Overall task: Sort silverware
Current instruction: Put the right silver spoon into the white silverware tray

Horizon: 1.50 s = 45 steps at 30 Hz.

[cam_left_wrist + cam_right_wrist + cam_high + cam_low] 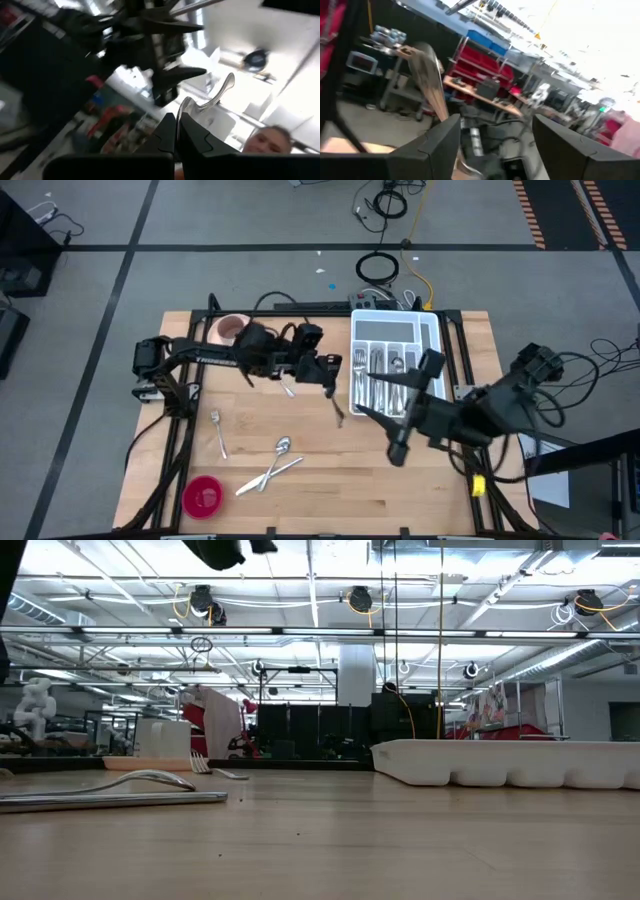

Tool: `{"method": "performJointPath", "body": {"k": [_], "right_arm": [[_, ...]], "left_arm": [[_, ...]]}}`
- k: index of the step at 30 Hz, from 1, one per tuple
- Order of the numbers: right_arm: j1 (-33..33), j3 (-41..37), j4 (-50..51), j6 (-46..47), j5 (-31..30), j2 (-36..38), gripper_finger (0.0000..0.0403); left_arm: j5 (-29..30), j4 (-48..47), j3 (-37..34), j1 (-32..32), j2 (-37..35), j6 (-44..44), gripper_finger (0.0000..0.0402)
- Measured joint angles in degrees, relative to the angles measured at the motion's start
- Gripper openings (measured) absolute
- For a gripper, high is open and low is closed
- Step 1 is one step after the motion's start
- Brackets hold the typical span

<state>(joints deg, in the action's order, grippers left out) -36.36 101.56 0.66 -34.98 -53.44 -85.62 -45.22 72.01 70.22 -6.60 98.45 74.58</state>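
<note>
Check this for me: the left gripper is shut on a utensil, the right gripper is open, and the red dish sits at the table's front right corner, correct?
Not quite: the high view shows the red dish at the table's front left corner. The left gripper is shut on a utensil, and the right gripper is open.

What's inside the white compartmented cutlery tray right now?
The white compartmented cutlery tray holds shiny silver metal forks and spoons in its front slots. The right gripper, jaws open, covers its near right part, so that part's contents can't be seen.
</note>
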Motion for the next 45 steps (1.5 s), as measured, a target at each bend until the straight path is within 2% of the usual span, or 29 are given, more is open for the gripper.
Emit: {"method": "performJointPath", "body": {"k": [5, 7, 9, 11, 14, 17, 18, 20, 26, 31, 34, 40, 42, 45], "right_arm": [[-4.1, 0.0, 2.9, 11.5, -3.8, 1.6, 0.0232], [-5.1, 0.0, 4.6, 17.7, -7.0, 2.4, 0.0232], [-5.8, 0.0, 10.4, 26.2, -11.2, 3.3, 0.0233], [-6.1, 0.1, 20.5, 39.4, -15.0, 4.1, 0.0232], [-5.1, 0.0, 39.4, 70.1, -15.3, 4.7, 0.0231], [-3.6, 0.0, 54.5, 99.9, -9.7, 5.0, 0.0232], [-3.1, 0.0, 57.7, 106.5, -6.9, 5.0, 0.0232], [-1.9, 0.0, 60.9, 113.1, -2.1, 4.8, 0.0231], [2.4, 0.0, 62.9, 119.4, 4.9, 4.9, 0.0231], [8.8, 0.0, 66.7, 120.9, 17.2, 3.0, 0.0231], [12.8, 0.0, 66.7, 117.8, 25.2, 1.4, 0.0229], [19.3, -0.1, 62.5, 105.8, 37.4, -1.6, 0.0215], [20.7, -0.2, 55.5, 98.9, 40.7, -1.6, 0.0208], [21.5, -1.1, 42.3, 81.8, 47.1, -0.9, 0.0199]], "left_arm": [[-9.8, -14.2, 0.0, -3.6, 0.0, -4.8, 0.0007], [-12.2, -22.3, 0.0, -4.9, 0.0, -8.1, 0.0007], [-14.5, -29.5, 0.0, -6.3, 0.1, -11.6, 0.0007], [-15.1, -36.7, 0.0, -7.4, 0.0, -15.6, 0.0007], [-15.3, -45.4, 0.0, -8.7, 0.1, -21.6, 0.0007], [-15.3, -52.0, 0.0, -9.5, 0.0, -26.8, 0.0007], [-15.2, -54.3, 0.0, -9.6, 0.0, -28.6, 0.0007], [-15.2, -58.7, 0.0, -9.6, 0.0, -31.9, 0.0007], [-14.7, -72.2, 0.0, -9.4, 0.0, -42.2, 0.0007], [-11.3, -80.8, 0.3, -8.7, 0.0, -49.2, 0.0007], [-10.0, -84.4, 1.6, -8.1, 0.0, -52.4, 0.0007], [-10.7, -87.4, 3.4, -6.5, -0.1, -54.6, 0.0007], [-12.1, -88.9, 3.4, -6.1, -0.9, -55.8, 0.0007], [-13.3, -91.9, 3.4, -5.7, -2.9, -58.3, 0.0007]]}}
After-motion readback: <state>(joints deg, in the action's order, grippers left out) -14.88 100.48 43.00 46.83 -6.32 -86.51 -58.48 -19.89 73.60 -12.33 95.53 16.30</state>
